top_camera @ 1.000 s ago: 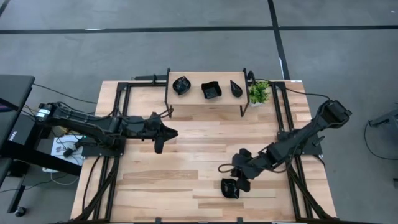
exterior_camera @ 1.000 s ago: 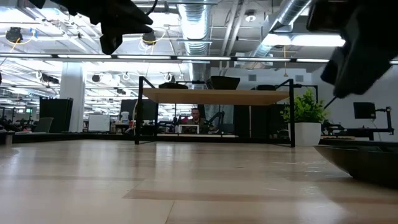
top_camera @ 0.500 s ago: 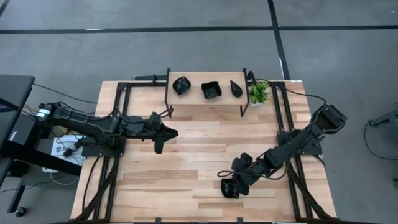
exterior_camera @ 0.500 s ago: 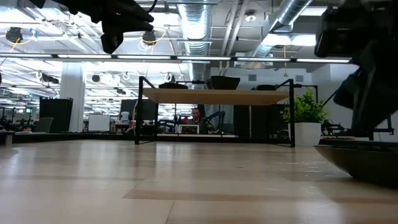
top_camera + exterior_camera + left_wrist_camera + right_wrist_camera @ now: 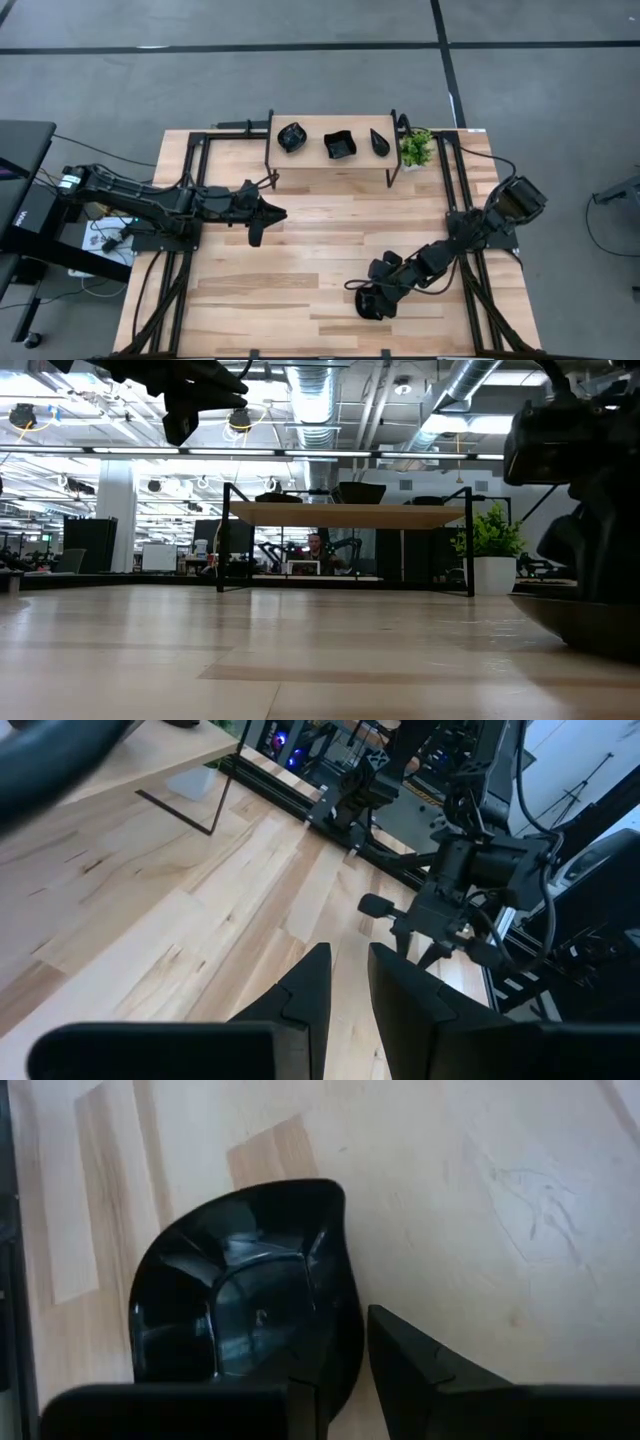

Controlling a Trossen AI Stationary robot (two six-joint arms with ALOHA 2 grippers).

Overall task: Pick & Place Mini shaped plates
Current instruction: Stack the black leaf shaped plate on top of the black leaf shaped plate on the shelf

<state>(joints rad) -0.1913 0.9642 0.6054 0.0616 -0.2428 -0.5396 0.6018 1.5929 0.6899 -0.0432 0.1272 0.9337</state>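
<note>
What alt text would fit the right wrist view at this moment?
A glossy black plate lies on the pale wood table, seen close from above. The right gripper straddles the plate's rim, one finger outside it over the wood and the other finger over the plate's inside.

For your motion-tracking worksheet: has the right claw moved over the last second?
Yes. In the high view the right claw has slid slightly toward the table's near edge, away from the shelf, settling over the black plate.

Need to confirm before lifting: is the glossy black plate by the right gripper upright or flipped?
Upright: the glossy black leaf-shaped plate lies flat on the light wooden table, its hollow facing up.
</note>
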